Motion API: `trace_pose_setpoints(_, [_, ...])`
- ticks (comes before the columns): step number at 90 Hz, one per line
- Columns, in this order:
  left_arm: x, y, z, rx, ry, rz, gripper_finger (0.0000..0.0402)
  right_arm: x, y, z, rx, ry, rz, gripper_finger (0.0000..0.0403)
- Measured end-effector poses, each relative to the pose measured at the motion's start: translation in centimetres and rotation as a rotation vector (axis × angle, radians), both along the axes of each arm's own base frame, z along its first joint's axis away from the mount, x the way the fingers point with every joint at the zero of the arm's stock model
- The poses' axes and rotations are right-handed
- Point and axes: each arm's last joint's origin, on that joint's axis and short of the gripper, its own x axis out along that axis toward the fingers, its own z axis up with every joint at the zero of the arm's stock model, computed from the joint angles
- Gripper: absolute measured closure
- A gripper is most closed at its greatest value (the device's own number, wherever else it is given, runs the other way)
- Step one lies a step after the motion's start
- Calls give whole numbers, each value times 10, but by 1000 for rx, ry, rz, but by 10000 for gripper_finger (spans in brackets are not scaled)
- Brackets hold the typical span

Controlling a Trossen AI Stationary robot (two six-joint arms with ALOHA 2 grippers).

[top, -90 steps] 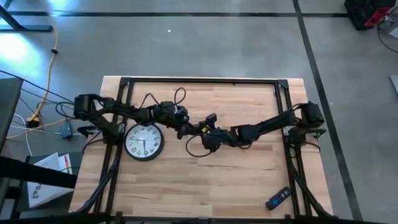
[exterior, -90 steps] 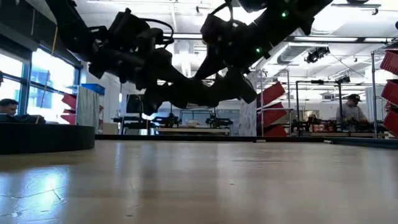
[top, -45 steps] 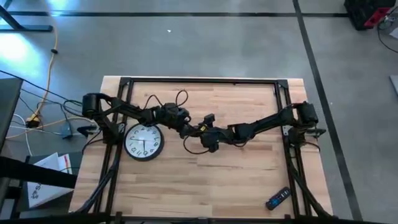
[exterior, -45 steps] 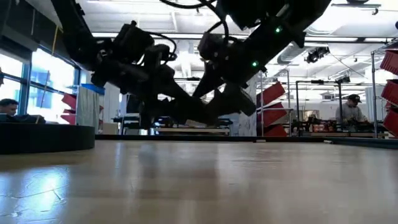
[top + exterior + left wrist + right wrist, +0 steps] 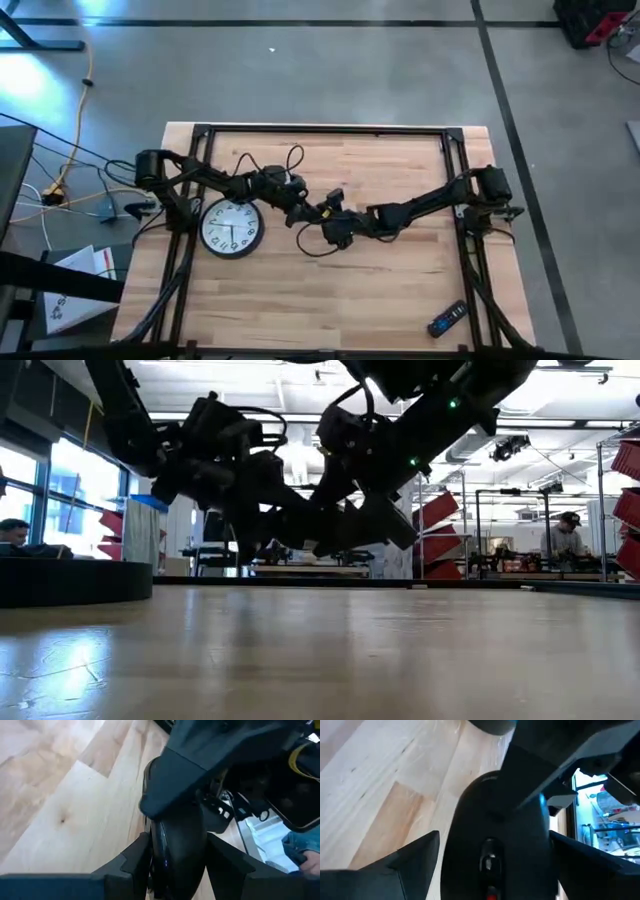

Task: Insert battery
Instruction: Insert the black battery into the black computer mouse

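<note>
Black and rounded, with a wheel slot on its back, the mouse (image 5: 495, 835) is off the desk (image 5: 380, 290), caught between both hands where the arms meet above the middle of the boards. The left hand (image 5: 312, 207) is closed narrow on one glossy end of it, fingers (image 5: 135, 862) pressed to either flank. The right hand (image 5: 333, 213) comes from the opposite side, spread wider across the body, and appears to grip it too. The low view shows the whole cluster hanging clear of the wood. The mouse's long axis seems to run along the line from one hand to the other, so each hand looks down its length toward the other; neither is the nearer, as both are already on it. No battery shows in any view — not on the desk, not in a hand — and the bay cannot be seen, so which face is turned toward which hand is the thing the next move would hang on. A clock (image 5: 232, 227) lies flat just beside the left arm, and a remote (image 5: 447, 319) lies well apart at the desk's near right corner.
</note>
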Motion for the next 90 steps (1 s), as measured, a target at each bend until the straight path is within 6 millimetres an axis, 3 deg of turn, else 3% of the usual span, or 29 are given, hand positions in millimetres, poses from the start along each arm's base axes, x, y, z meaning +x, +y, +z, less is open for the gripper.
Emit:
trace_pose_setpoints(21, [0,0,0,-6,-1,2,268,1,-1,0,18,-6,12,84])
trace_pose_setpoints(56, [0,-4,0,-27,9,-18,265,0,0,0,43,-4,15,152])
trace_pose_setpoints(90, [1,-4,0,7,-4,-20,263,0,-1,0,52,-15,-23,156])
